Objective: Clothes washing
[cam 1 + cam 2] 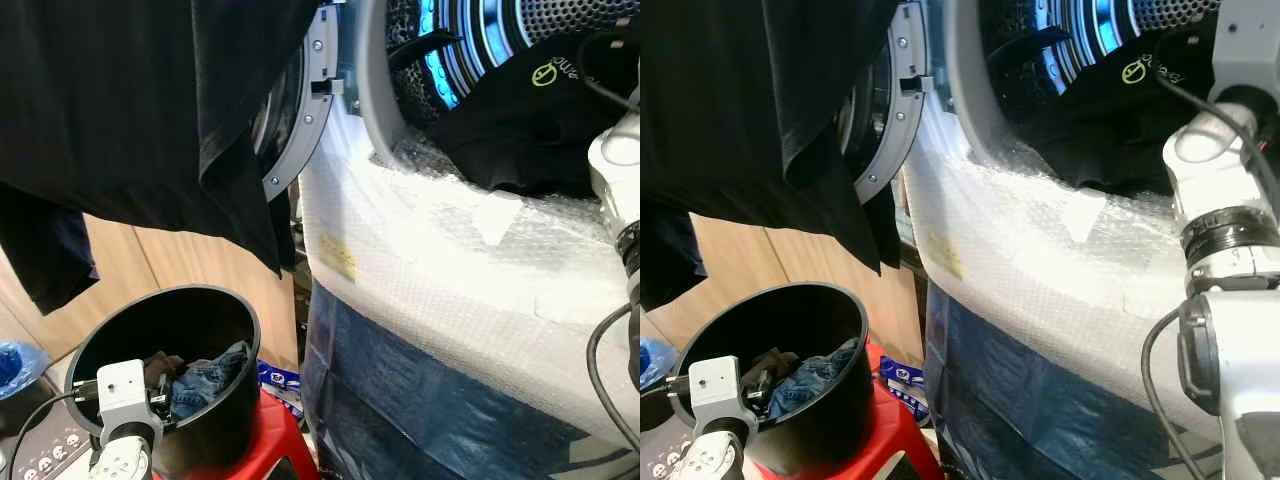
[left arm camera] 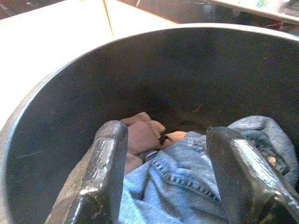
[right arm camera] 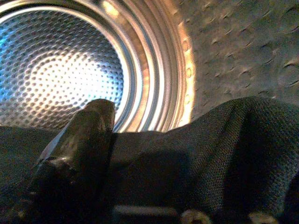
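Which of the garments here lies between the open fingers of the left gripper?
The blue denim garment in the black bucket. The brown cloth lies beside it, and the black garment with the yellow logo is in the washer drum.

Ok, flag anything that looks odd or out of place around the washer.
A black garment hangs half out of the drum mouth over the bubble-wrapped washer front, not fully inside. Another dark garment drapes across the open door. The left end effector is open above jeans in the black bucket.

Glossy perforated metal drum [image 3: 60, 70], matt black mesh cloth garment [image 3: 224, 154], smooth black plastic bucket [image 1: 215, 330], blue denim [image 2: 187, 182].
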Motion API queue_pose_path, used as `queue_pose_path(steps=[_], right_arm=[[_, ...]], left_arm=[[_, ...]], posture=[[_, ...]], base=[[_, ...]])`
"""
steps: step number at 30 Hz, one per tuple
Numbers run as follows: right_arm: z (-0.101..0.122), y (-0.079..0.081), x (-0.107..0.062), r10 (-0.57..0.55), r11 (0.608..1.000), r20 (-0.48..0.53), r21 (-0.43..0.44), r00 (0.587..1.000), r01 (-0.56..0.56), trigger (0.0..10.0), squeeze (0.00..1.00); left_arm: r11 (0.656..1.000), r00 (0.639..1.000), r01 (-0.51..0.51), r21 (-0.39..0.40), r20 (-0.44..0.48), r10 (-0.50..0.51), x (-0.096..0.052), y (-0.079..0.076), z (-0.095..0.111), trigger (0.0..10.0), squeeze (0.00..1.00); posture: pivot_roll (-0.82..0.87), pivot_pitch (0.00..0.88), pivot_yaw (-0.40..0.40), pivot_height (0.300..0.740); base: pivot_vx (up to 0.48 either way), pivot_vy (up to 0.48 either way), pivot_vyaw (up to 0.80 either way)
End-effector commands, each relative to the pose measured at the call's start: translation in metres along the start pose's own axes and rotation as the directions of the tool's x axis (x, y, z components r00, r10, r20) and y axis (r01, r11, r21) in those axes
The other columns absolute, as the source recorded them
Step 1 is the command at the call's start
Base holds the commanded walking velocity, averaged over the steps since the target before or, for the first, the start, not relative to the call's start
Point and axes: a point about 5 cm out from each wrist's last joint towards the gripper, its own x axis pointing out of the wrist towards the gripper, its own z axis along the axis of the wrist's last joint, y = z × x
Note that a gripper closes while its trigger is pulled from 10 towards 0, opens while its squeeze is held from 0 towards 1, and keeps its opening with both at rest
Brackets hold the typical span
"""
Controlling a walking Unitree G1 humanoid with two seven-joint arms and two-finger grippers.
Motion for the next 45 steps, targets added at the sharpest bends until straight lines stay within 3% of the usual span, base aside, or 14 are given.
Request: queue_pose_path(steps=[1, 3, 8, 10, 12, 14, 18, 20, 21, 26, 32, 38, 43, 45], right_arm=[[-0.014, 0.017, -0.010, 0.135, 0.976, -0.143, 0.192, 0.980, -0.107, 10.0, 0.00], [-0.021, 0.042, -0.027, 0.342, 0.867, -0.242, 0.453, 0.908, -0.206, 10.0, 0.00], [-0.008, 0.058, -0.036, 0.414, 0.849, -0.160, 0.422, 0.896, -0.317, 10.0, 0.00], [0.003, 0.069, -0.041, 0.494, 0.778, -0.171, 0.524, 0.853, -0.346, 10.0, 0.00], [0.009, 0.073, -0.042, 0.518, 0.762, -0.160, 0.532, 0.840, -0.369, 10.0, 0.00], [0.022, 0.068, -0.037, 0.484, 0.799, -0.092, 0.452, 0.870, -0.396, 10.0, 0.00], [0.035, 0.062, -0.033, 0.447, 0.810, -0.042, 0.443, 0.893, -0.385, 10.0, 0.00], [0.037, 0.061, -0.034, 0.448, 0.792, -0.035, 0.480, 0.893, -0.378, 10.0, 0.00], [0.037, 0.061, -0.037, 0.466, 0.757, -0.047, 0.538, 0.883, -0.371, 10.0, 0.00], [0.023, 0.043, -0.042, 0.416, 0.803, -0.090, 0.503, 0.905, -0.320, 10.0, 0.00], [-0.006, 0.023, -0.055, 0.479, 0.829, -0.133, 0.392, 0.868, -0.398, 10.0, 0.00], [-0.002, -0.015, -0.056, 0.437, 0.835, -0.114, 0.420, 0.892, -0.355, 10.0, 0.00], [0.013, -0.023, -0.075, 0.434, 0.787, -0.048, 0.505, 0.899, -0.353, 10.0, 0.00], [0.018, -0.019, -0.091, 0.461, 0.731, -0.043, 0.586, 0.886, -0.351, 10.0, 0.00]], left_arm=[[1.000, 1.000, -0.001, 0.029, 0.011, 0.001, 0.002, 0.000, 0.003, 10.0, 0.00], [1.000, 1.000, 0.002, 0.030, 0.009, -0.002, 0.002, 0.000, 0.003, 10.0, 0.00], [0.999, 1.000, 0.007, 0.031, 0.009, -0.007, 0.003, 0.000, 0.004, 10.0, 0.00], [0.999, 1.000, 0.009, 0.033, 0.010, -0.009, 0.004, -0.001, 0.005, 10.0, 0.00], [0.999, 1.000, 0.009, 0.033, 0.011, -0.009, 0.004, -0.001, 0.005, 10.0, 0.00], [0.999, 1.000, 0.009, 0.033, 0.012, -0.009, 0.004, -0.001, 0.005, 10.0, 0.00], [0.999, 1.000, 0.013, 0.031, 0.010, -0.014, 0.003, -0.003, 0.005, 10.0, 0.00], [0.999, 1.000, 0.016, 0.031, 0.008, -0.016, 0.002, -0.003, 0.004, 10.0, 0.00], [0.999, 1.000, 0.019, 0.032, 0.006, -0.019, 0.002, -0.004, 0.003, 10.0, 0.00], [0.999, 1.000, 0.024, 0.030, 0.002, -0.024, 0.001, -0.006, 0.001, 10.0, 0.00], [0.999, 0.999, 0.035, 0.028, -0.003, -0.035, 0.000, -0.008, -0.001, 10.0, 0.00], [0.999, 0.999, 0.039, 0.028, -0.014, -0.038, -0.001, -0.008, -0.004, 10.0, 0.00], [0.998, 0.998, 0.053, 0.033, -0.020, -0.052, -0.001, -0.010, -0.006, 10.0, 0.00], [0.998, 0.998, 0.054, 0.034, -0.018, -0.053, -0.001, -0.010, -0.005, 10.0, 0.00]], posture=[[0.15, 0.000, 0.057, 0.740], [0.14, 0.000, 0.058, 0.740], [0.14, 0.000, 0.066, 0.740], [0.14, 0.000, 0.063, 0.740], [0.14, 0.000, 0.063, 0.740], [0.13, 0.000, 0.064, 0.740], [0.12, 0.000, 0.063, 0.740], [0.11, 0.000, 0.063, 0.740], [0.11, 0.000, 0.063, 0.740], [0.09, 0.000, 0.056, 0.740], [0.07, 0.000, 0.048, 0.740], [0.05, 0.000, 0.050, 0.740], [0.04, 0.000, 0.052, 0.740], [0.04, 0.000, 0.052, 0.740]], base=[[0.000, 0.000, 0.00], [0.000, 0.000, 0.00], [0.000, 0.000, 0.00], [0.000, 0.000, 0.00], [0.000, 0.000, 0.00], [0.000, 0.000, 0.00], [0.000, 0.000, 0.00], [0.000, 0.000, 0.00], [0.000, 0.000, 0.00], [0.000, 0.000, 0.00], [0.000, 0.000, 0.00], [0.000, 0.000, 0.00], [0.000, 0.000, 0.00], [0.000, 0.000, 0.00]])
